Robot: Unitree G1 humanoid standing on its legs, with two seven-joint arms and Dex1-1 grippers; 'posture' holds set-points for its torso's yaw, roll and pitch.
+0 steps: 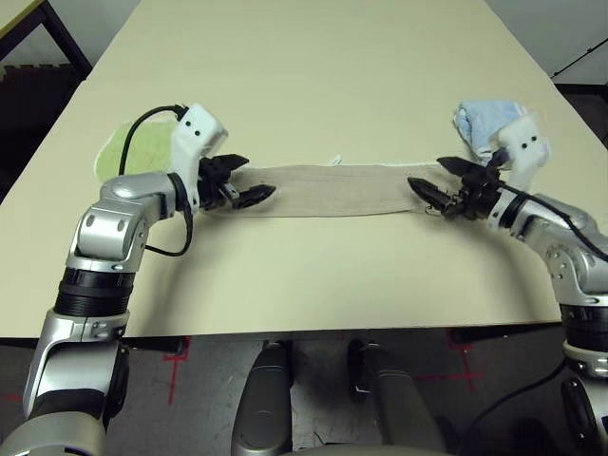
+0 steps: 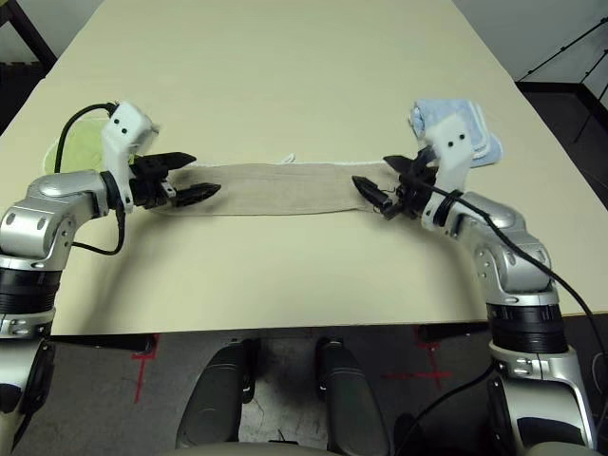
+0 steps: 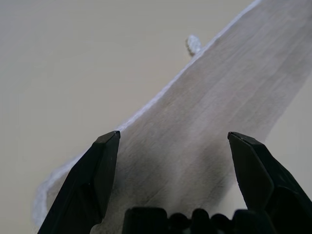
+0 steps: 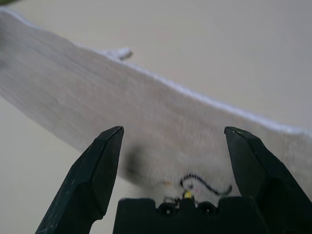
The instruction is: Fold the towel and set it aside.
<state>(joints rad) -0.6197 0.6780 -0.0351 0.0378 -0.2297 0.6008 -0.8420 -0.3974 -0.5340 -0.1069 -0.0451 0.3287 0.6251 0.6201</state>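
Note:
The towel lies as a long, narrow beige strip across the table, with a white trimmed edge along its far side. My left gripper stands open over the strip's left end, a finger on each side of its width; the left wrist view shows the cloth between the spread fingers. Over the right end my right gripper is open the same way. In the right wrist view a small dark embroidered logo sits on the cloth close to the gripper's base. Neither gripper holds anything.
A light green folded towel lies just behind my left gripper. A light blue folded towel lies behind my right gripper. The tan table stretches away bare beyond the strip. Its front edge is close to me.

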